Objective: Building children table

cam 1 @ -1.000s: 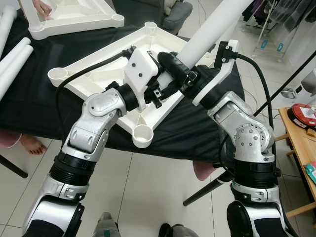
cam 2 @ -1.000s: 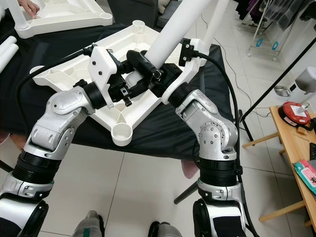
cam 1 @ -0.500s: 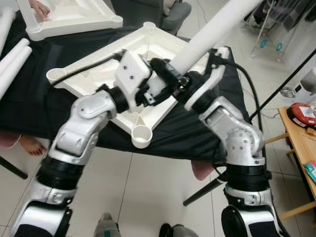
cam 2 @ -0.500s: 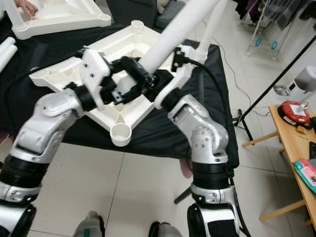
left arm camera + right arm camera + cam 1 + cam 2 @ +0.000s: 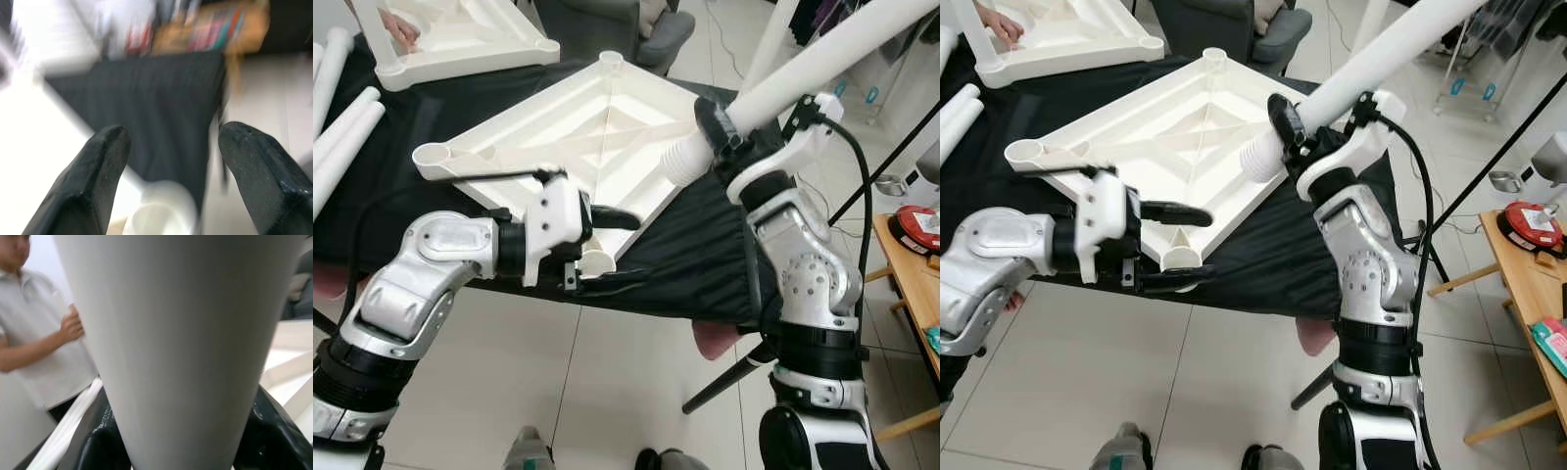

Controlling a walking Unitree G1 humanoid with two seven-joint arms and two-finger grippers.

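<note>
An upturned white table top [image 5: 607, 122] lies on the black cloth [image 5: 705, 255]. My left gripper [image 5: 636, 253] is open at its near corner, the round corner socket [image 5: 597, 262] between the two fingers. The blurred left wrist view has that socket [image 5: 161, 205] between the spread fingertips [image 5: 110, 142]. My right gripper [image 5: 715, 125] is shut around a long white table leg [image 5: 813, 69], held tilted above the table top's right edge. The leg's ribbed threaded end [image 5: 683, 162] hangs free over the top. That leg [image 5: 181, 333] looms close in the right wrist view.
A second table top [image 5: 460, 39] lies at the back left with a person's hand [image 5: 401, 29] on it. Loose legs [image 5: 342, 122] lie at the left. Another white leg [image 5: 769, 44] rises at the far right corner. A wooden side table [image 5: 911, 274] stands right.
My left gripper has let go of the leg, opened and dropped to the near corner socket. The right gripper has swung the leg to the right, its end still over the table top.
</note>
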